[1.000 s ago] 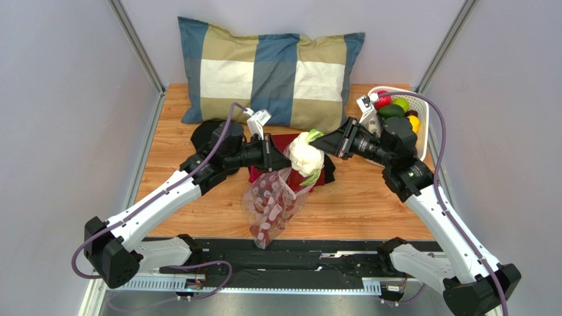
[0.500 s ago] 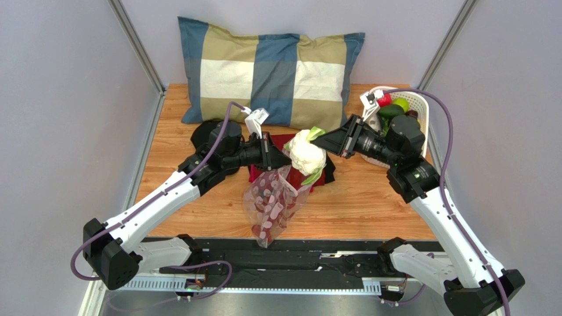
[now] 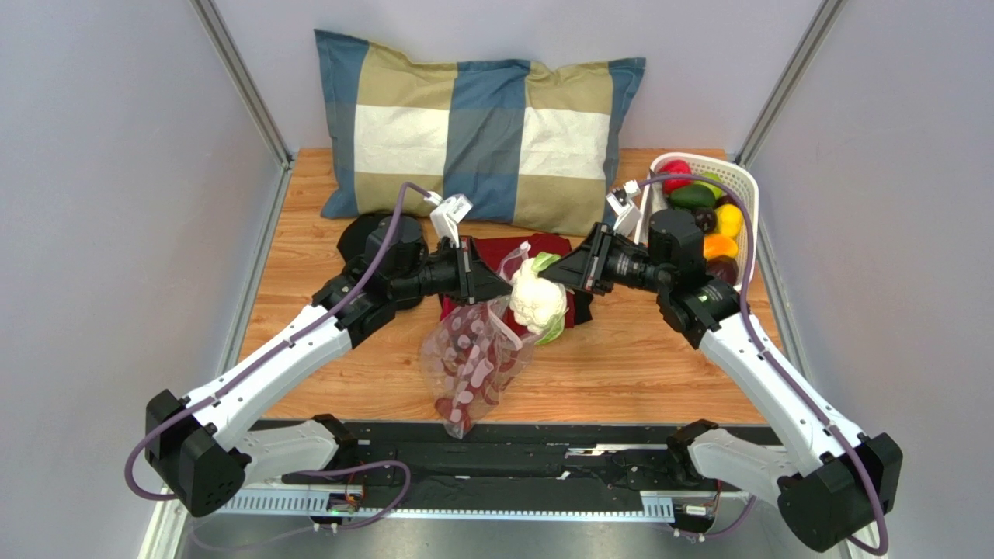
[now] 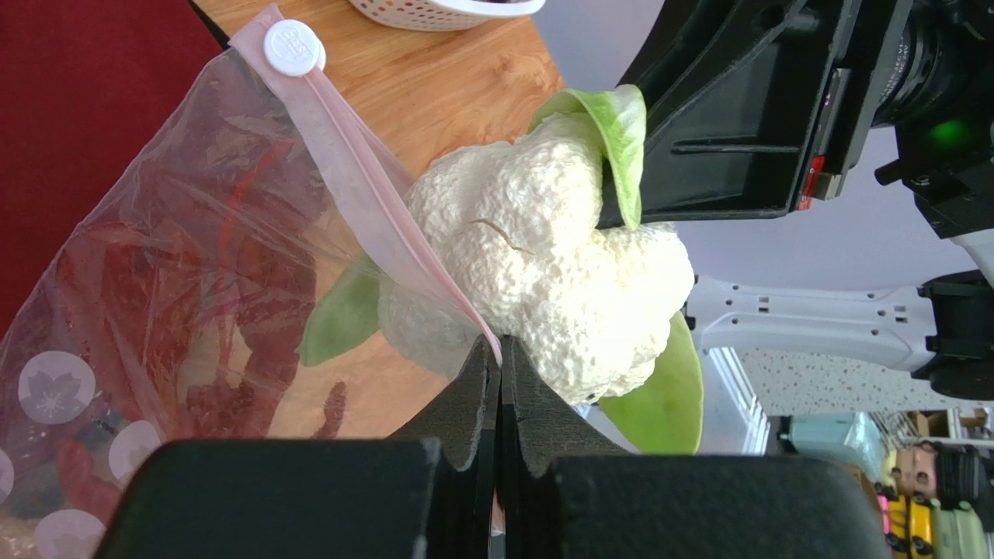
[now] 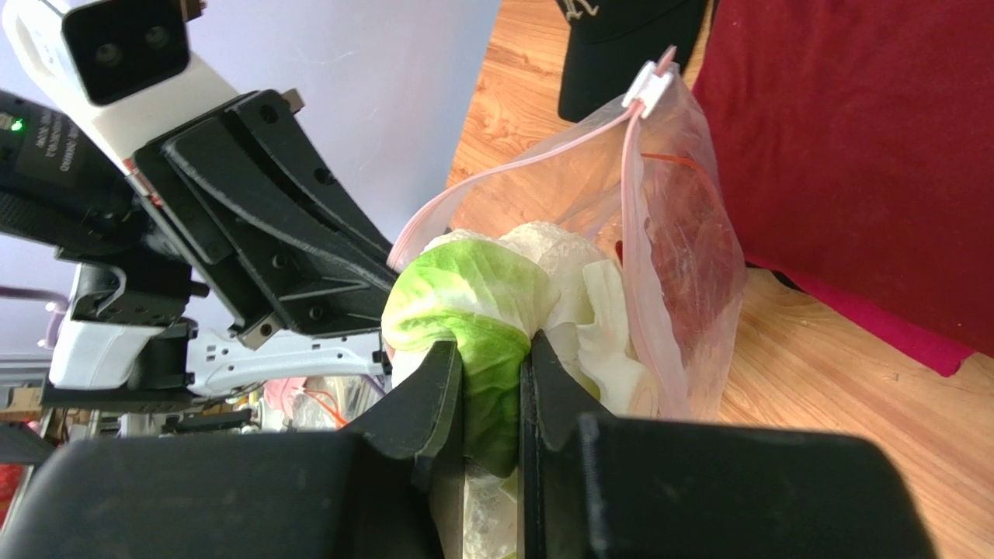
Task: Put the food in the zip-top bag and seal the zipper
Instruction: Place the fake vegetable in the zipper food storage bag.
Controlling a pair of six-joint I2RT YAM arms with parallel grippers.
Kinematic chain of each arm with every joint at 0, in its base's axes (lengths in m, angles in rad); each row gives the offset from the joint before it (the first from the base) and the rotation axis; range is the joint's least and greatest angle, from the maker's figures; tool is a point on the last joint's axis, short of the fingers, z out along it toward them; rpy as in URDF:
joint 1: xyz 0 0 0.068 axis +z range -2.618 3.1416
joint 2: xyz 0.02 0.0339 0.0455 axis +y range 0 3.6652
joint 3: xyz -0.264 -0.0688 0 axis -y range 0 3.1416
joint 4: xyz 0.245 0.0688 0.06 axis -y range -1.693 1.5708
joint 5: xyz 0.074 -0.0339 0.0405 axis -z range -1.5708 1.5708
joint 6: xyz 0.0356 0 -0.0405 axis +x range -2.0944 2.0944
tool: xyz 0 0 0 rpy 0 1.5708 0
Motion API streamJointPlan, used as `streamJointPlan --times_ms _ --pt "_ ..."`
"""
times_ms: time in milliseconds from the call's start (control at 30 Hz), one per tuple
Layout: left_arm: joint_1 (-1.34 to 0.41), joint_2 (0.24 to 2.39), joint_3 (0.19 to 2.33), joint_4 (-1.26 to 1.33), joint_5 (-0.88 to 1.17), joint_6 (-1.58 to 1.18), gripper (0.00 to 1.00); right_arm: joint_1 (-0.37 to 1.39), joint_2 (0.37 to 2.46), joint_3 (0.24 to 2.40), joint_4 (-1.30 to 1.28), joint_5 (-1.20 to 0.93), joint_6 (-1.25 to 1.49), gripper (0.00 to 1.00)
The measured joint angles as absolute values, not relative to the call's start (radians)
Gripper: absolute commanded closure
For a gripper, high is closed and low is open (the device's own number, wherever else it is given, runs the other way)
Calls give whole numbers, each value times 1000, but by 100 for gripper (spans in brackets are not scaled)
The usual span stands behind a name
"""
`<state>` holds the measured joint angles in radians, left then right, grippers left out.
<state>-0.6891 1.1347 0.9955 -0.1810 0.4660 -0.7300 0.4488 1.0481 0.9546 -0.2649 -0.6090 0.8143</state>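
Observation:
The clear zip-top bag (image 3: 473,367) hangs above the table with red food inside it. My left gripper (image 3: 485,277) is shut on its pink zipper strip (image 4: 362,186) at the mouth; the white slider (image 4: 293,47) sits at the strip's far end. My right gripper (image 3: 551,274) is shut on a green leaf (image 5: 484,320) of the whitish cauliflower (image 3: 538,299) and holds it at the bag's open mouth, partly inside. In the left wrist view the cauliflower (image 4: 548,268) presses against the strip. The bag also shows in the right wrist view (image 5: 683,245).
A white perforated basket (image 3: 747,192) at the back right holds several fruits and vegetables. A folded red cloth (image 3: 496,254) lies under the grippers, a black cap (image 3: 368,233) beside it. A checked pillow (image 3: 478,122) lies along the back.
My right gripper has moved left and down with the cauliflower, bringing it into the bag's mouth. The left gripper has held the bag almost still.

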Motion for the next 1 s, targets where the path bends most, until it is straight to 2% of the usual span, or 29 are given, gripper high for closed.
streamJointPlan --times_ms 333,600,800,1000 --pt "-672 1134 947 -114 465 -731 100 501 1081 962 -264 -484 876 100" --pt "-668 1103 929 -113 459 -717 100 501 1082 963 -282 -508 791 100" --pt "-700 1060 929 -36 543 -736 100 499 1061 963 -356 -500 674 100" --pt "-701 1071 928 21 610 -758 100 499 1087 973 -309 -536 723 100"
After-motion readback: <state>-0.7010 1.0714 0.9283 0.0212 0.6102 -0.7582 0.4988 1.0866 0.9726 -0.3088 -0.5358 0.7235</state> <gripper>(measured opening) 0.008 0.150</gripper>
